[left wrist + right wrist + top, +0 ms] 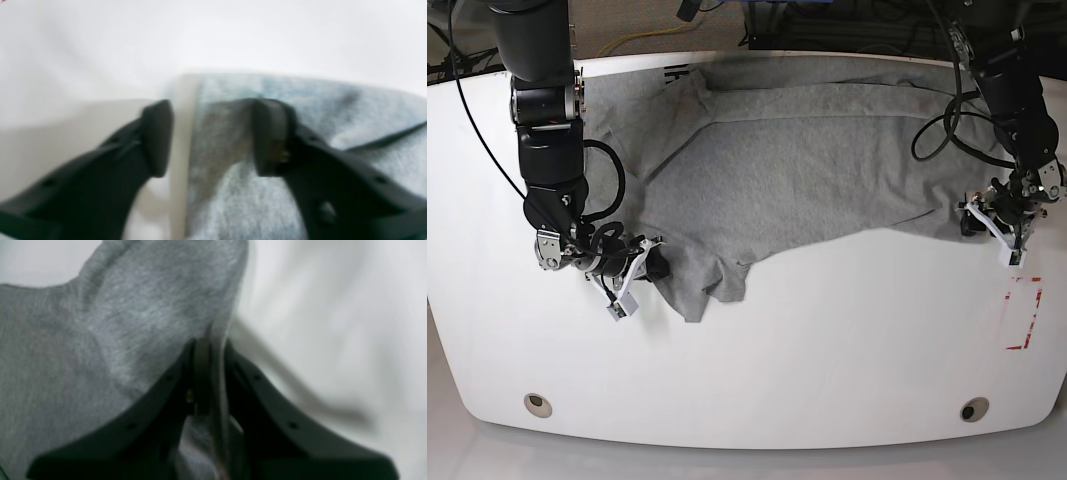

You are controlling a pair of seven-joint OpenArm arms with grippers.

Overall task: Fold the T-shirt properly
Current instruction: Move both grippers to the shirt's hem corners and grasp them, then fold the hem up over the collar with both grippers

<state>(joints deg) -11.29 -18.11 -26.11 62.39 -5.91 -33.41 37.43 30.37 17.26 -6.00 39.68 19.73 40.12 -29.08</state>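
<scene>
We count one T-shirt (pixel 807 160), two arms and two claws, all on one white surface (pixel 827 350). The T-shirt is grey and lies spread across the far half of the surface, from about 10 o'clock round to 3 o'clock in the base view, with a lower flap hanging down toward 7 o'clock. A strip of black print shows at its far edge near 11 o'clock, too small for us to read.

The right claw (pixel 210 373) sits at 9 o'clock in the base view, at the near left edge of the cloth. In its wrist view we see its two black fingers (pixel 240 390) pressed together with a thin fold of grey fabric pinched between them, the cloth rising away from the tips.

The left claw (pixel 211 136) sits at 3 o'clock in the base view, at the right edge of the T-shirt. In its wrist view the two fingers stand apart at a middling gap: one finger over bare white surface, the other over the grey cloth, the hem line running between them. Nothing is clamped there.

One red rectangular outline (pixel 1024 315) is marked on the surface at 4 o'clock, and we count two round holes (pixel 538 404) near the front rim.
</scene>
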